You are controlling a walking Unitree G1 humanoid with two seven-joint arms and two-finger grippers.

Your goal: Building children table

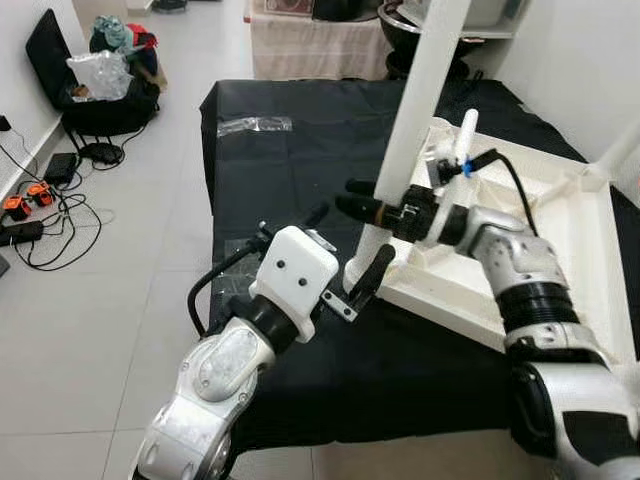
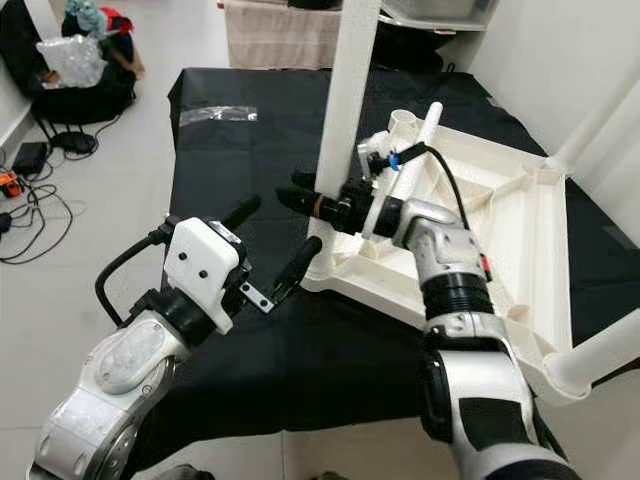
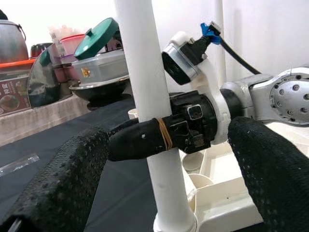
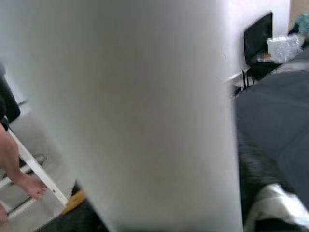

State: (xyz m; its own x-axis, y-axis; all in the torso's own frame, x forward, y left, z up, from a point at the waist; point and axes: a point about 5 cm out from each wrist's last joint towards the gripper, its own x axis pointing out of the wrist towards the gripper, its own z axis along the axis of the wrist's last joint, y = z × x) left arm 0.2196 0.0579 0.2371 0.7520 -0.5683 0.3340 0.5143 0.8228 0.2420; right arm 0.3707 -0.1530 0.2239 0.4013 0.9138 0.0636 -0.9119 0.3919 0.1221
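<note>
Clamping the upright white leg (image 1: 420, 95) steady in its corner socket, the right gripper (image 1: 362, 198) grasps it while the left gripper (image 1: 345, 250) waits unclenched nearby.

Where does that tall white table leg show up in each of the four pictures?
Left eye: white table leg, upper centre, rising from the tabletop's corner.
Right eye: upper centre.
Left wrist: upright through the middle.
Right wrist: blurred, very close, across most of the picture.
Shared landmark: the right gripper clamped around it.
</note>
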